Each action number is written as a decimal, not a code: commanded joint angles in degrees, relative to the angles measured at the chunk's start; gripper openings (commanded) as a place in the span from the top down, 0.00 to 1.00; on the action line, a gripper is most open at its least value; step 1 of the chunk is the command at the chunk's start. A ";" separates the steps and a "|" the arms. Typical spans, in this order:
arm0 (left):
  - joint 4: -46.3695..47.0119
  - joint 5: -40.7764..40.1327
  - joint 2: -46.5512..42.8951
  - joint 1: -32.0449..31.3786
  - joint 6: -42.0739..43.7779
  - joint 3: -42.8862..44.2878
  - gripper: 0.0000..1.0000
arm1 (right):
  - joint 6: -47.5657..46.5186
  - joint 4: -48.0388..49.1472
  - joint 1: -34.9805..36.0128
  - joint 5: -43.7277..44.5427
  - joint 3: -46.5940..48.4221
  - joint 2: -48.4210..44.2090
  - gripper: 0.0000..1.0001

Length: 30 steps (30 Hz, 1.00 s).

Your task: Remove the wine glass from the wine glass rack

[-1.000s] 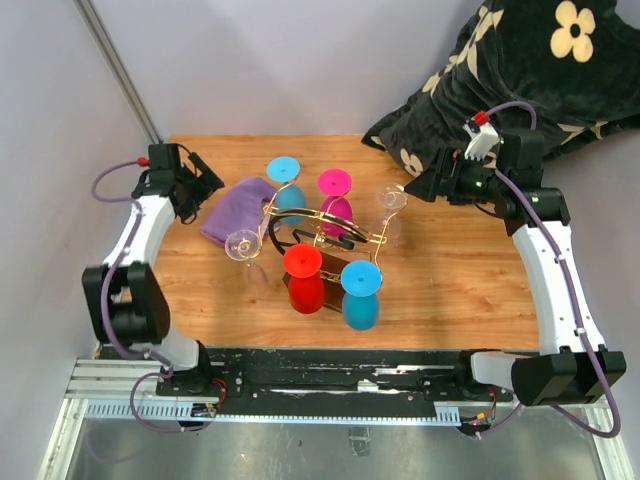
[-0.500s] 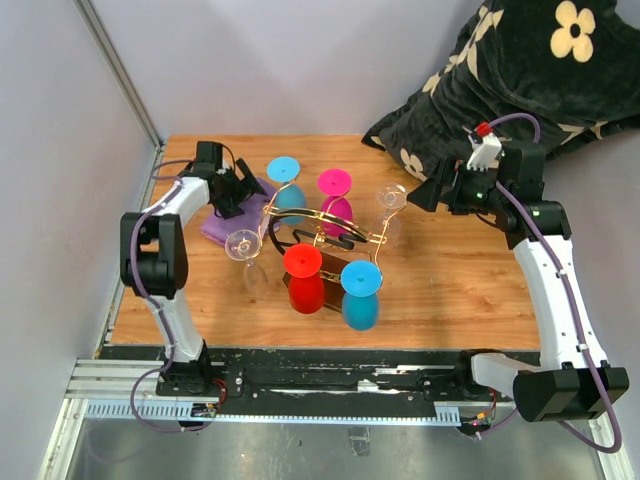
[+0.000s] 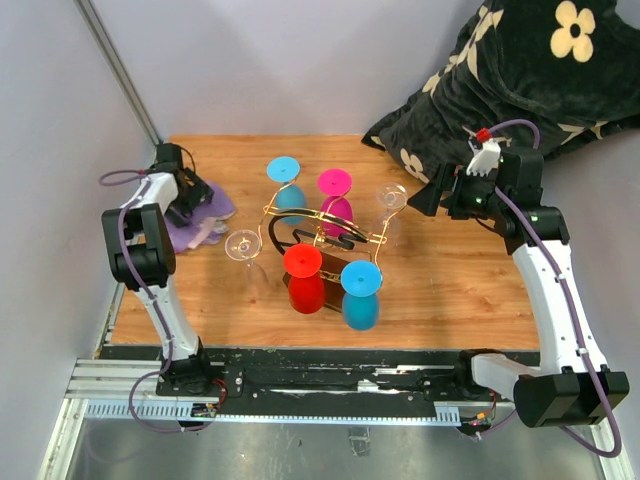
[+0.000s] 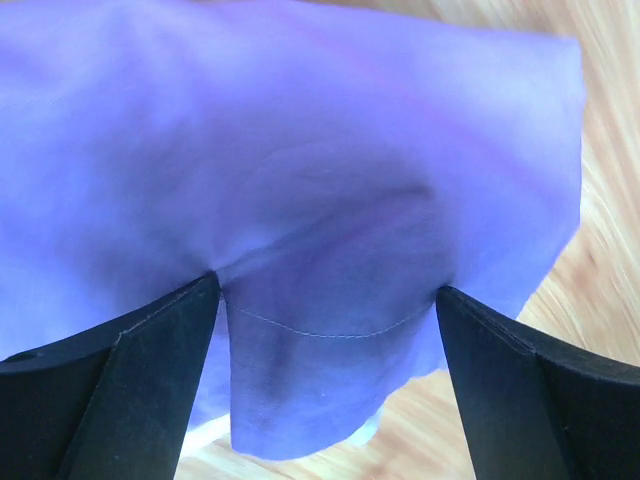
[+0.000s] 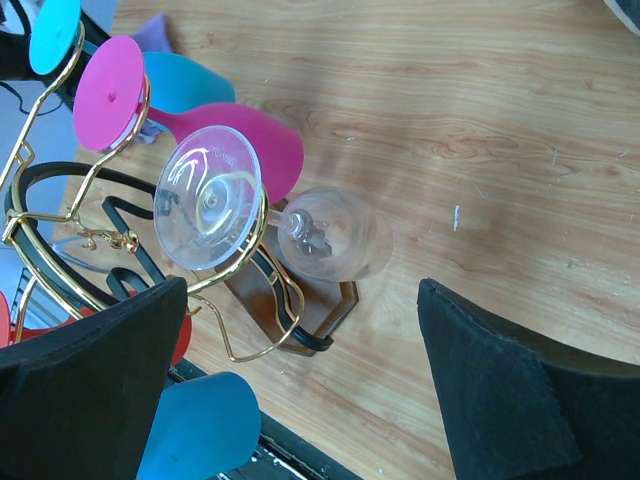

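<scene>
Looks like the approach step to me, nothing's grabbed yet. The clear wine glass hangs by its foot from the gold wire at the right end of the wine glass rack. The right pincer is spread wide near the rack's right end, aimed at that glass. The left pincer is spread too, well left of the rack over a purple cloth on the tabletop. Next, I'd guess the right one moves in, pinches the stem or bowl gently, and slides the foot out along the wire.
</scene>
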 commanded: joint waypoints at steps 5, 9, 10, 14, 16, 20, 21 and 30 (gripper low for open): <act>-0.07 -8.07 -8.69 -5.27 1.47 -2.13 0.04 | 1.26 3.09 -0.98 -2.21 -1.79 -0.93 0.02; 2.21 1.06 -7.40 -6.03 -0.49 -7.39 0.04 | 0.78 2.54 -0.98 -2.12 -1.66 -1.11 0.01; 2.68 1.81 -6.82 -6.03 -0.60 -8.24 0.04 | 0.61 2.15 -0.98 -2.18 -1.38 -1.08 0.01; 3.21 2.24 -4.21 -5.76 1.03 -10.74 0.04 | 1.03 1.57 -0.99 -4.26 0.02 -0.07 0.00; 2.70 0.16 -3.01 -4.28 1.55 -11.08 0.02 | 1.61 1.93 -0.98 -4.40 0.72 0.23 0.02; 3.16 -1.70 -2.52 2.40 1.39 -11.33 0.02 | 2.87 3.10 -0.98 -5.70 1.97 1.36 0.08; 2.96 -2.52 -2.96 3.84 1.79 -11.12 0.03 | 3.06 3.16 -0.98 -5.99 2.21 1.93 0.10; 6.99 0.98 -15.62 5.49 0.59 -11.80 0.05 | 8.68 13.55 -0.98 -10.07 -2.01 5.10 0.45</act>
